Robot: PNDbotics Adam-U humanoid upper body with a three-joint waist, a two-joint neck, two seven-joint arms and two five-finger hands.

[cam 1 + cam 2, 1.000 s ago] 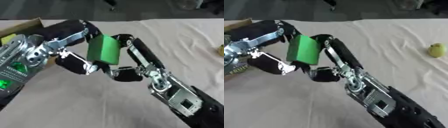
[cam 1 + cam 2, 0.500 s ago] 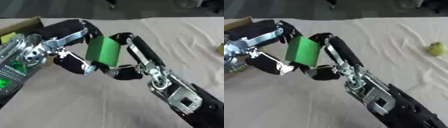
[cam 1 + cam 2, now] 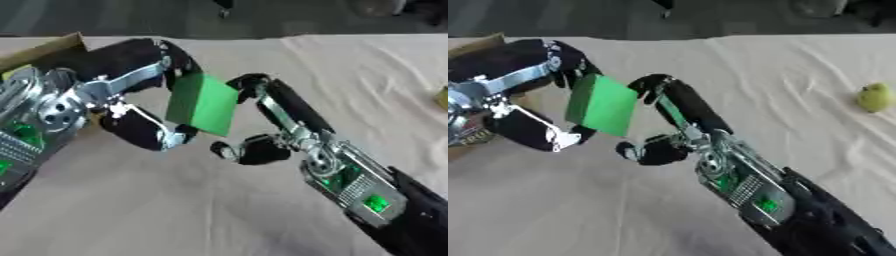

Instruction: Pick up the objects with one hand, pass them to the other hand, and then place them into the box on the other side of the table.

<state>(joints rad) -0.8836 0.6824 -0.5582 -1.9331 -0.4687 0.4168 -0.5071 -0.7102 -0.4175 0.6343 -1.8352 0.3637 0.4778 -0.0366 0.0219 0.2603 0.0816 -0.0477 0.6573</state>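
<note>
Step in hand: the hand-over, judged to be at or just past its midpoint. The green block is held in the air above the tabletop, left of centre, tilted, between the two hands.

Left hand: fingers curled over the block's upper edge, thumb curled up beneath its lower corner. It is clamped on the block, top and bottom.

Right hand: long fingers reach up along the block's right edge, the fingertip level with its upper right corner. Whether that finger touches the block or stands just beside it cannot be told from either view. The thumb sits low, below and to the right of the block, apart from it. The hand reads as spread rather than closed; it carries nothing that can be confirmed.

Box: a cardboard edge shows at the upper left, behind the left arm, with print partly visible on its outer wall. This is judged to be the destination on the left side.

Other item: a yellow-green fruit lies on the cloth at the far right, well apart from both hands, untouched.

Next move, as judgement: the right hand must draw clear without dragging the block; the left hand must then carry it over the box wall and release. Risk: the block is pinched at its edges and tilted, so it could pivot or slip in transit.
</note>
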